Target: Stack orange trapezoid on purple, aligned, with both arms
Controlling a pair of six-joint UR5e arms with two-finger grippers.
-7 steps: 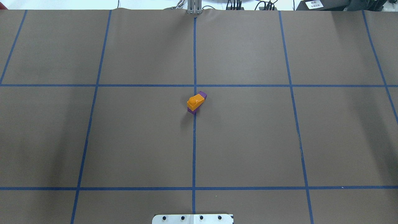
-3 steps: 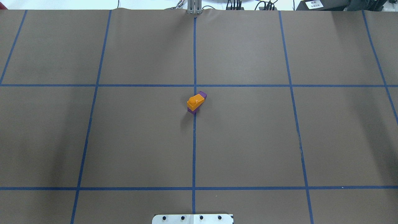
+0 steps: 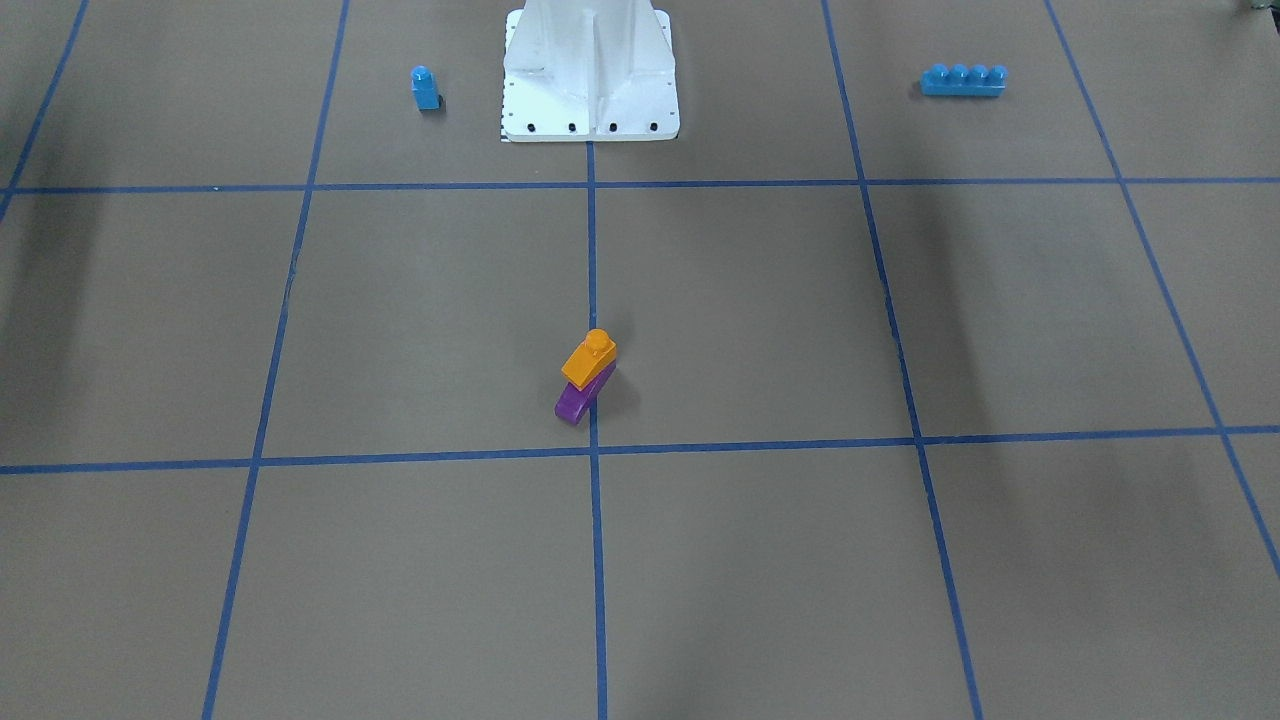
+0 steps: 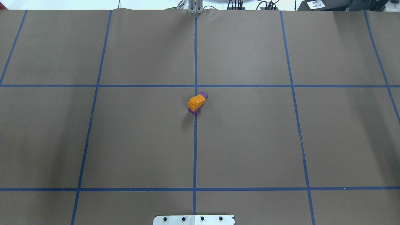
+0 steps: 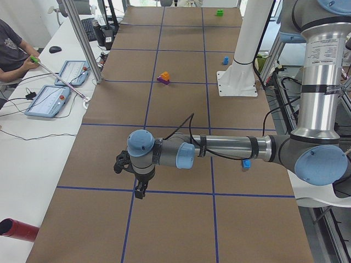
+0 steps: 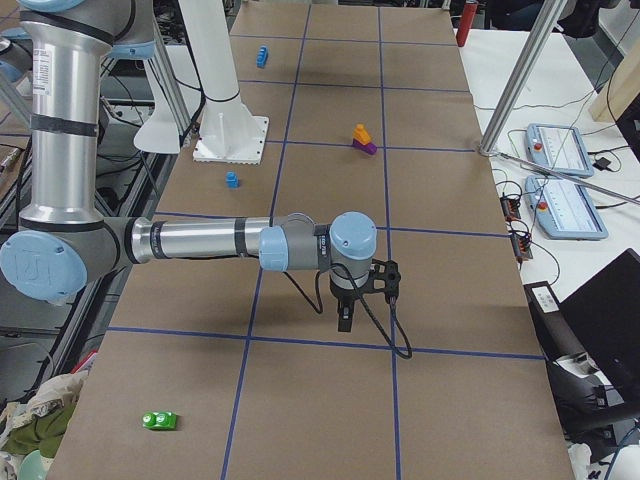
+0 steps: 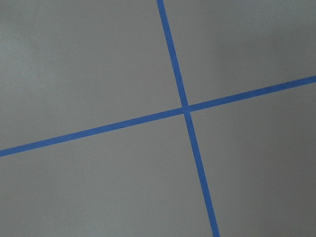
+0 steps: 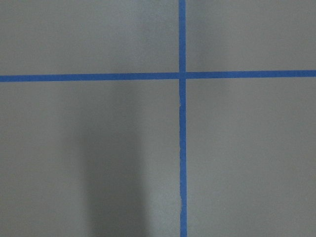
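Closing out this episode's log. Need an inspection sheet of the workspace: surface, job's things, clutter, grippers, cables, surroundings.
Surface: brown paper with a blue tape grid, lying flat.
Job's things: orange trapezoid sits on the purple, stud up, at the centre tape line; purple shows past both its ends.
Clutter: small blue brick and long blue brick either side of the white base; green piece at the table's right end.
Grippers: left gripper and right gripper hang far from the stack, nothing seen in them; open or shut cannot be told.
Cables: black cable loops from the right wrist.
Surroundings: operator and pendants at the side desk.
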